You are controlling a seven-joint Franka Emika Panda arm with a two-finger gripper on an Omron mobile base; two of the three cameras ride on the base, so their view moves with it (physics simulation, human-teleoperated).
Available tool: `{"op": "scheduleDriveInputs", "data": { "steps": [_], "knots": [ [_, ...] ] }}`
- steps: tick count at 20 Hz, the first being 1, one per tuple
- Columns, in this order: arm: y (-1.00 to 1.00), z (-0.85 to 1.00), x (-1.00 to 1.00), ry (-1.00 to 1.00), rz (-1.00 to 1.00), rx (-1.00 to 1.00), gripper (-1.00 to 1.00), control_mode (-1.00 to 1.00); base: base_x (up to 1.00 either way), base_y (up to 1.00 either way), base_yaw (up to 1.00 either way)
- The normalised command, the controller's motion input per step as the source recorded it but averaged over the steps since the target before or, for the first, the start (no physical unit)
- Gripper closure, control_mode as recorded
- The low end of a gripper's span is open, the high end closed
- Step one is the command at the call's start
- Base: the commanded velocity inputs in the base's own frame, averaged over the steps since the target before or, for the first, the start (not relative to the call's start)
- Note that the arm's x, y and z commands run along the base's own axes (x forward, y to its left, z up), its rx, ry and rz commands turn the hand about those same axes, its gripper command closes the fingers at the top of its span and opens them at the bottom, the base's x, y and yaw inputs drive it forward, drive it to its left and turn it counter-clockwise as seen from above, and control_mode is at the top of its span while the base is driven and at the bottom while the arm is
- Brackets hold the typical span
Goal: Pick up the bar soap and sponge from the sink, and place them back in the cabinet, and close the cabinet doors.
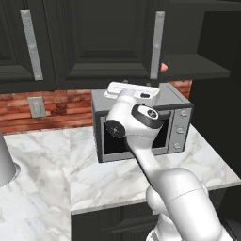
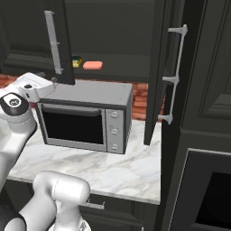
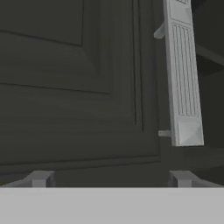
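The salmon-pink bar soap (image 2: 92,65) lies on the dark shelf of the upper cabinet (image 2: 113,74), and the yellow and green sponge (image 2: 76,62) sits just left of it. From the left base view only the bar soap's edge (image 1: 163,67) peeks past the left cabinet door (image 1: 108,42). That door stands partly swung out, with its silver bar handle (image 3: 183,78) close ahead of my gripper (image 3: 110,179). The gripper is open and holds nothing, level with the door's lower edge. The right cabinet door (image 2: 160,67) hangs wide open.
A grey microwave (image 2: 85,117) stands on the white marble counter (image 1: 108,183) directly below the cabinet, under my hand (image 2: 36,85). A brick backsplash with an outlet (image 1: 36,107) runs behind. A tall dark unit (image 2: 203,135) bounds the right side.
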Motion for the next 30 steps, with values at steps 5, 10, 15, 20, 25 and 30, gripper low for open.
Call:
{"op": "scheduleDriveInputs", "data": {
  "steps": [5,10,15,20,25,30],
  "knots": [
    [-0.2,0.0,0.31,0.0,0.08,0.0,-1.0,-1.0,0.0,0.0,0.0],
    [-0.13,0.0,0.29,0.0,0.07,0.0,-1.0,-1.0,0.0,0.0,0.0],
    [-0.1,0.0,0.25,0.0,0.07,0.0,-1.0,-1.0,0.0,0.0,0.0],
    [-0.07,0.0,0.19,0.0,0.07,0.0,-1.0,-1.0,0.0,0.0,0.0],
    [0.0,0.0,0.2,0.0,0.05,0.0,-1.0,-1.0,0.0,0.0,0.0],
    [0.0,0.0,0.04,0.0,0.03,0.0,-1.0,-1.0,0.0,0.0,0.0]
  ]
}}
